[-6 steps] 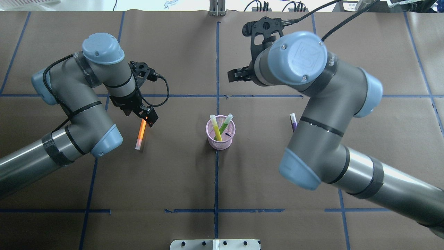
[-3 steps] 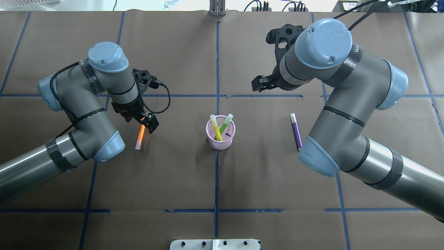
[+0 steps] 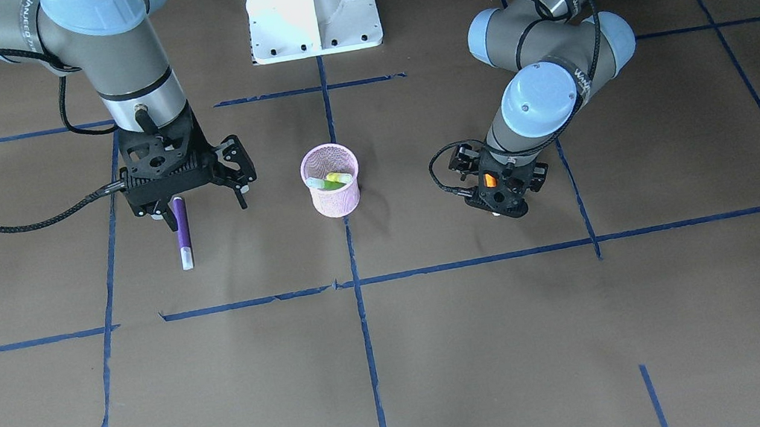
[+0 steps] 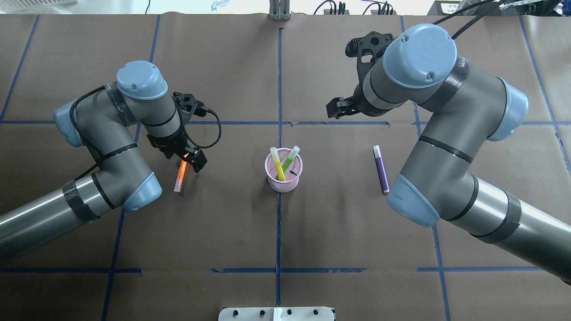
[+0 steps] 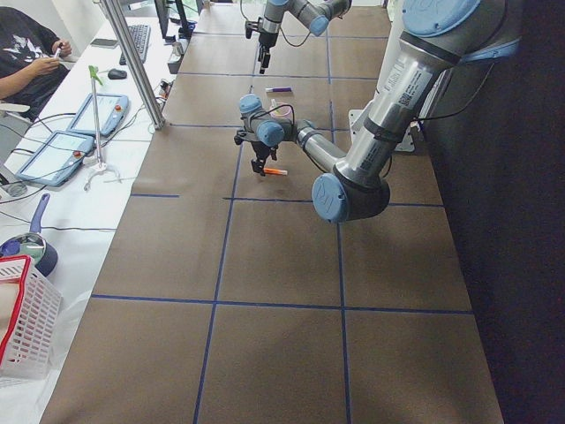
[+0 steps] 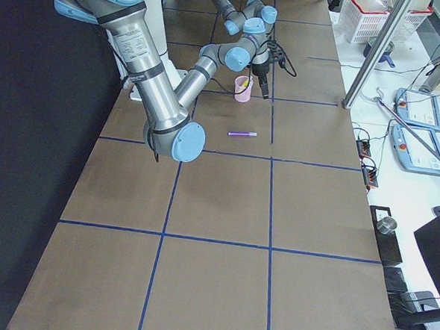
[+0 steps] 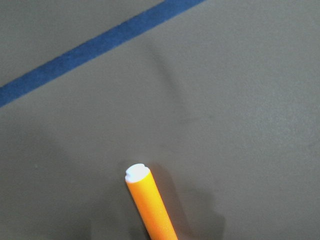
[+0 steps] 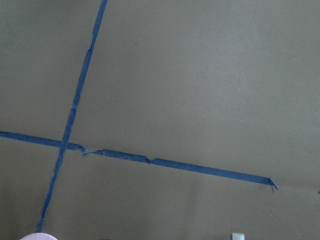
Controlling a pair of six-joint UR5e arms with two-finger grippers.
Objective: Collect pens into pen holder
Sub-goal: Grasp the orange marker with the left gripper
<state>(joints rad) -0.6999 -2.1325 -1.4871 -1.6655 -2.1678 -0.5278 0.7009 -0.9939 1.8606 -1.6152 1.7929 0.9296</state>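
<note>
Your left gripper (image 4: 190,157) is at one end of the orange pen (image 4: 180,175), closure unclear; lifted there, it may swing. Right gripper (image 3: 202,210) gapes empty.

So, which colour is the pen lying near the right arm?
Purple pen, seen best in the overhead view.

Orange pen (image 7: 154,212): enters at the bottom edge just left of centre, slants up and to the left, cut off below.
Pen's end (image 7: 137,172): white, round, flat-faced, with a small notch at its rim; points toward the tape.
Blue tape line (image 7: 95,47): crosses the upper left corner diagonally, well apart from the pen.
Brown paper (image 7: 245,115): plain, matte, fills the remainder.
Shadow (image 7: 200,212): soft, just right of the barrel.
</note>
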